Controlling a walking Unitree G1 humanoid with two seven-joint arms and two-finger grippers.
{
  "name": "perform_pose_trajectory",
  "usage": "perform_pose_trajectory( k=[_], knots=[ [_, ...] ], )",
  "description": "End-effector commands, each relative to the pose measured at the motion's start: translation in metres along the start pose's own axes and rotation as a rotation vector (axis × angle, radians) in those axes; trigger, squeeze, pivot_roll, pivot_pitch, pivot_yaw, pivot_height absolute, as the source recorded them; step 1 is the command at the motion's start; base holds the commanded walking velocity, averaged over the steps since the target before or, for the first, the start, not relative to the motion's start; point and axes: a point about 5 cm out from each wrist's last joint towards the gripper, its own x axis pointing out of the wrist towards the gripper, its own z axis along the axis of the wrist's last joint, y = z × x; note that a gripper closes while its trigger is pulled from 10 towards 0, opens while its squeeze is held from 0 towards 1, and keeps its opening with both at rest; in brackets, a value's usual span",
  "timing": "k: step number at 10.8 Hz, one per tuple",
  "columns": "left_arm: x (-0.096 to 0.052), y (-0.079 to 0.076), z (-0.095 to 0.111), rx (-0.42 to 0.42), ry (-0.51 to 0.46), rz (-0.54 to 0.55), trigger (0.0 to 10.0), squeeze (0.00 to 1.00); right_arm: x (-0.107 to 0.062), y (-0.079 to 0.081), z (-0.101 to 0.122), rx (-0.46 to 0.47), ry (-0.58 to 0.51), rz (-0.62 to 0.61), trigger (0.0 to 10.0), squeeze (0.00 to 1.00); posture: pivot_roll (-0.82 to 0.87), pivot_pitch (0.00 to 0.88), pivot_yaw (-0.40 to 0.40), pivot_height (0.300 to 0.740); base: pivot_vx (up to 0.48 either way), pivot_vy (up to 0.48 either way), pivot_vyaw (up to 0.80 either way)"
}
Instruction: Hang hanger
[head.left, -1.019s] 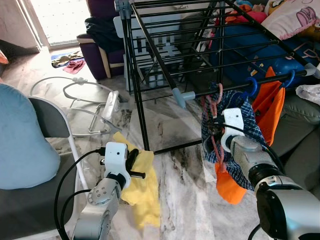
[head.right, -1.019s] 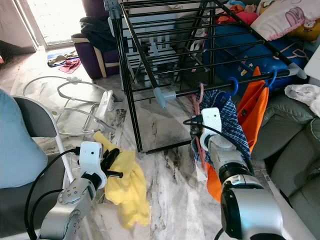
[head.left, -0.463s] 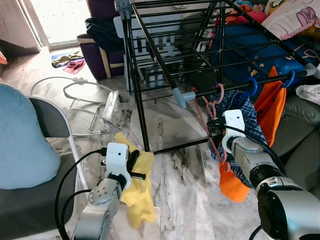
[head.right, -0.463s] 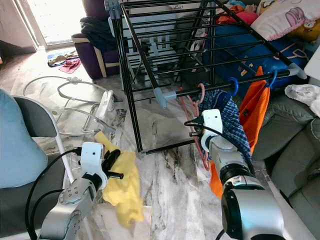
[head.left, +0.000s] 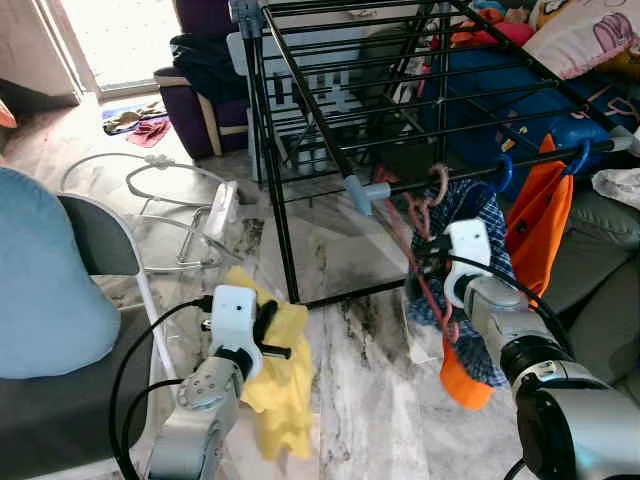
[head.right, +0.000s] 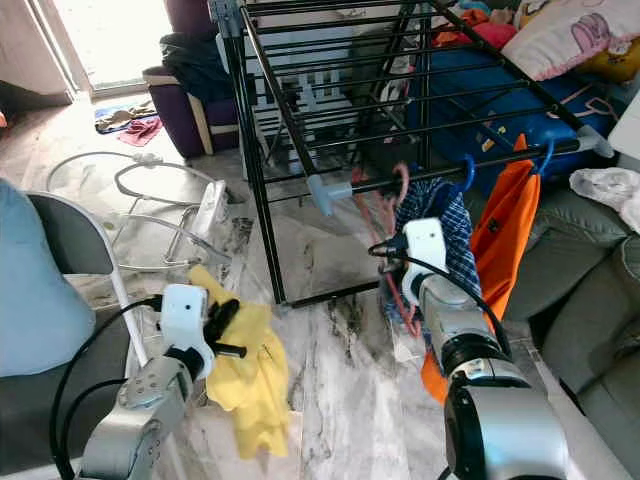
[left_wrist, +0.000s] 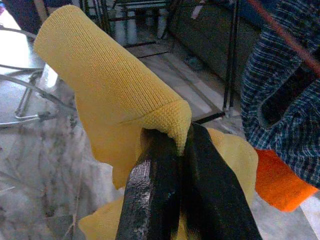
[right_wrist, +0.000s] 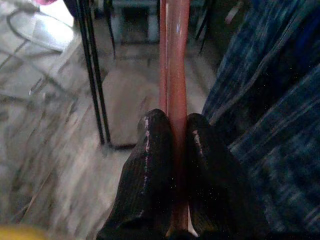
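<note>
Room: marble floor (head.left: 370, 400) is stretching under a black drying rack (head.left: 330, 90), with a grey sofa (head.left: 600, 270) lying at the robot's right and a chair with a blue cushion (head.left: 40, 280) standing at its left.
Rack rail: a front rail (head.left: 470, 172) with a grey end cap is carrying a blue plaid garment (head.left: 470, 210) and an orange garment (head.left: 535, 225) on blue hooks.
Hanger: the pink hanger (head.left: 420, 215) is hanging with its hook over the front rail, just beside the plaid garment, its body reaching down in front of that cloth.
Right pincer: the right pincer (right_wrist: 170, 150) is clenching the hanger's pink bar between its two black fingers (right_wrist: 145, 170), just below the rail and close against the plaid garment.
Left pincer: the left pincer (left_wrist: 172, 165) is gripping a fold of a yellow cloth (head.left: 275, 380), holding it low over the floor near the chair, well apart from the rack rail.
Yellow cloth: it is draping down from the black fingers, its lower end hanging loose.
Background: a white wire frame (head.left: 170, 200) is lying on the floor beyond the chair, and clothes are piling on a dark armchair (head.left: 200, 80) behind the rack.
</note>
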Motion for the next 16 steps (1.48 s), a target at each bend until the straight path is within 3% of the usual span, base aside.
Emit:
perform_pose_trajectory(
  k=[1, 2, 5, 6, 7, 9, 10, 13, 16],
  knots=[
    [0.0, 0.0, 0.01, 0.009, -0.049, 0.005, 10.0, 0.0, -0.001, -0.007, 0.012, -0.003, -0.064, -0.024, 0.0, 0.0, -0.05, 0.023, 0.006, 0.74, 0.0, 0.0, 0.0],
    [0.001, -0.001, 0.01, 0.002, -0.053, 0.014, 10.0, 0.0, -0.006, -0.014, 0.016, -0.007, -0.126, -0.042, 0.0, 0.0, -0.06, 0.026, 0.003, 0.74, 0.0, 0.0, 0.0],
    [0.0, -0.002, 0.01, 0.002, -0.06, 0.03, 10.0, 0.0, -0.016, -0.012, 0.01, -0.013, -0.187, -0.027, 0.1, 0.0, -0.07, 0.029, 0.002, 0.74, 0.0, 0.0, 0.0],
    [-0.004, 0.002, 0.008, 0.008, -0.058, 0.056, 10.0, 0.0, -0.036, -0.003, -0.005, -0.019, -0.209, -0.003, 1.1, 0.0, -0.07, 0.029, 0.004, 0.74, 0.0, 0.0, 0.0],
    [-0.005, 0.005, 0.008, 0.012, -0.061, 0.073, 10.0, 0.0, -0.045, 0.001, -0.011, -0.014, -0.211, -0.002, 3.1, 0.0, -0.07, 0.029, 0.004, 0.74, 0.0, 0.0, 0.0],
    [-0.009, 0.007, 0.002, 0.03, -0.039, 0.083, 10.0, 0.0, -0.067, 0.021, -0.033, -0.007, -0.16, 0.062, 5.7, 0.0, -0.08, 0.029, 0.012, 0.74, 0.0, 0.0, 0.0],
    [-0.011, 0.006, 0.0, 0.036, -0.028, 0.084, 10.0, 0.0, -0.074, 0.027, -0.037, -0.004, -0.134, 0.076, 10.0, 0.0, -0.08, 0.029, 0.012, 0.74, 0.0, 0.0, 0.0],
    [-0.012, 0.005, -0.002, 0.101, -0.013, 0.115, 10.0, 0.0, -0.072, 0.036, -0.032, 0.0, -0.112, 0.098, 10.0, 0.0, -0.06, 0.024, 0.011, 0.74, -0.091, 0.0, 0.0],
    [-0.012, 0.006, -0.002, 0.11, -0.012, 0.125, 10.0, 0.0, -0.07, 0.041, -0.031, 0.003, -0.09, 0.116, 10.0, 0.0, -0.06, 0.022, 0.006, 0.74, -0.279, 0.0, 0.0]
  ],
)
